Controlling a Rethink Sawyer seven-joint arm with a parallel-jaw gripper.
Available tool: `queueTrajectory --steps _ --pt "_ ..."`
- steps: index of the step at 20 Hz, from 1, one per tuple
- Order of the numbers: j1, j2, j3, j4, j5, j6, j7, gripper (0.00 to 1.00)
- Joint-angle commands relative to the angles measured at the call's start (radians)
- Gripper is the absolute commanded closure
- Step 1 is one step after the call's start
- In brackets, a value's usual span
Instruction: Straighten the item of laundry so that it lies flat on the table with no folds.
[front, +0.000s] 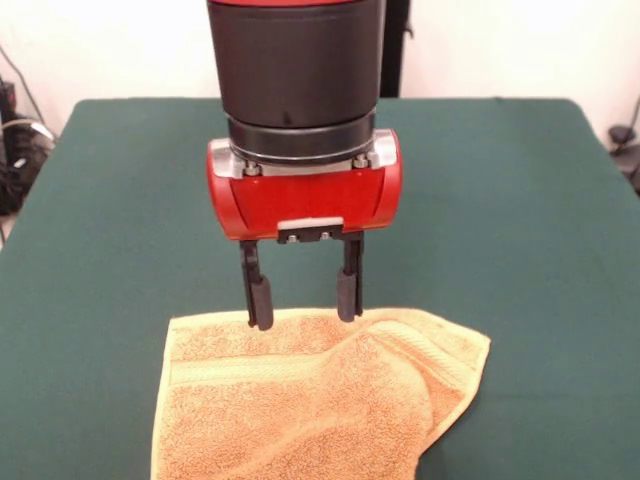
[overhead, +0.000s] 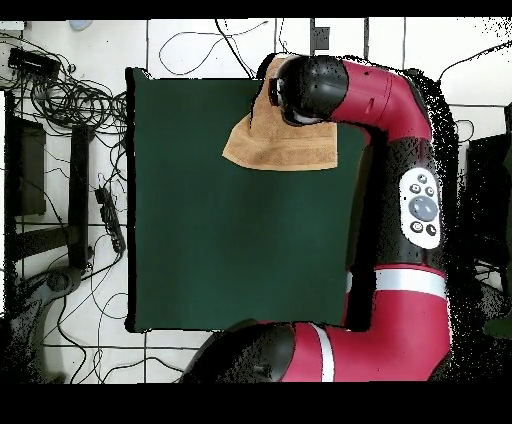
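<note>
The orange-tan towel lies at the near edge of the green table, running off the bottom of the front view. Its right part is folded over, with a diagonal flap lying across the middle. My gripper hangs straight down over the towel's far edge, open, with both fingertips well above the cloth and nothing between them. In the overhead view the towel sits at the top right of the table, partly hidden under the arm's black and red wrist; the fingers are hidden there.
The red arm runs along the table's right side in the overhead view. Cables and a power strip lie on the tiled floor to the left. Dark gear stands beyond the table's left edge in the front view.
</note>
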Motion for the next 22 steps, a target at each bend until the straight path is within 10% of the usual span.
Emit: queueTrajectory --steps 1,22 --pt "0.08 -0.02 -0.025 0.258 -0.024 -0.095 0.219 0.0" --pt "0.246 -0.007 -0.147 0.373 0.081 -0.31 0.479 0.0"
